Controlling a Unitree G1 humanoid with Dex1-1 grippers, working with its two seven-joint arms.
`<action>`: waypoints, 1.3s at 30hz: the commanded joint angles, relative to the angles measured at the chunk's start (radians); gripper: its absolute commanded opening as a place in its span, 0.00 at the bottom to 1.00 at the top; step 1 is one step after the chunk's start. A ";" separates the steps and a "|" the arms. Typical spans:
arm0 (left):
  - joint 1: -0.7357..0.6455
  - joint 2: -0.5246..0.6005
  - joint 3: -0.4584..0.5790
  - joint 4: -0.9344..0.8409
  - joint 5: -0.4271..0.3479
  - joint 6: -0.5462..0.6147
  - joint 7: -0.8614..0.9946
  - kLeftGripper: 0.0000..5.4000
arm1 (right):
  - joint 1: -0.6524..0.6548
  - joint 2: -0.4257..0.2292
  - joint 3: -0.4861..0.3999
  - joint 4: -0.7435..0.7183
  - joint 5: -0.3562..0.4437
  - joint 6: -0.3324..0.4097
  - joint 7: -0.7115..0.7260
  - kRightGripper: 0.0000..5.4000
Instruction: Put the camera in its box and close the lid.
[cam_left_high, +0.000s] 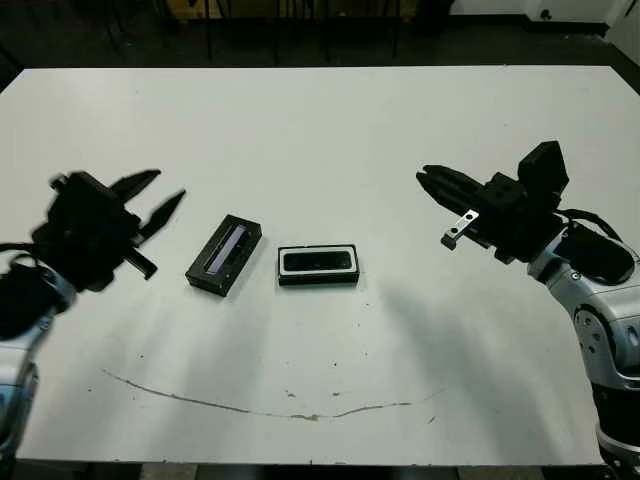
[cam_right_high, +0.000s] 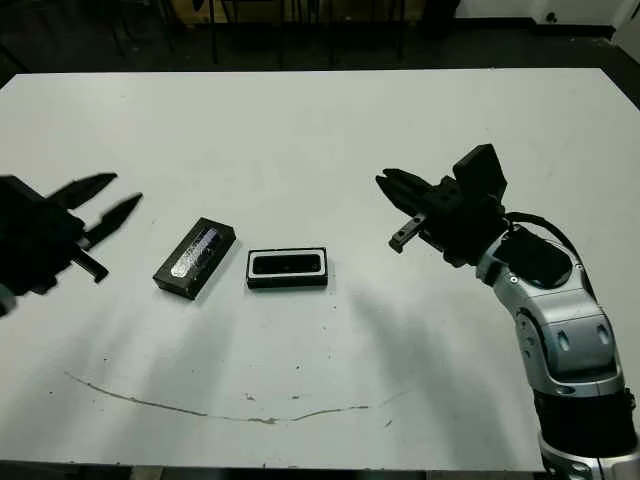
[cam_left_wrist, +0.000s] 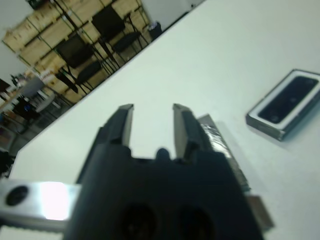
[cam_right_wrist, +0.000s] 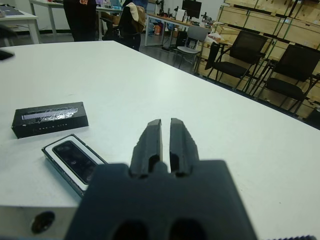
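Camera (cam_left_high: 318, 262) was seen seated in box (cam_left_high: 318, 281); lid (cam_left_high: 224, 256) lay just beside it. Left gripper (cam_left_high: 158, 203) spread, right gripper (cam_left_high: 428, 179) pressed together, both empty. Lidding judged next.

The white table (cam_left_high: 320, 120) carries the lid (cam_left_high: 223, 256) and the box (cam_left_high: 318, 265), side by side but apart, both between the two pincers. The lid lies nearer the left pincer (cam_left_high: 160, 200); the box, camera (cam_left_high: 318, 262) inside, sits toward the right pincer (cam_left_high: 428, 181). A thin dark scratch (cam_left_high: 250, 405) crosses the near edge.

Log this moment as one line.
camera: in box | lid: off, left of it | left gripper: open | right gripper: shut, empty
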 joint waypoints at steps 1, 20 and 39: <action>0.018 0.016 -0.060 0.024 0.054 0.029 0.011 0.52 | 0.024 -0.007 0.002 -0.002 -0.001 0.024 -0.011 0.00; -0.025 0.080 -0.108 0.104 0.012 0.114 -0.125 1.00 | 0.029 -0.010 0.009 -0.003 -0.010 0.012 -0.013 0.00; 0.001 -0.016 -0.032 0.160 -0.158 0.100 -0.101 1.00 | 0.029 -0.004 0.012 0.010 -0.005 0.019 -0.013 0.00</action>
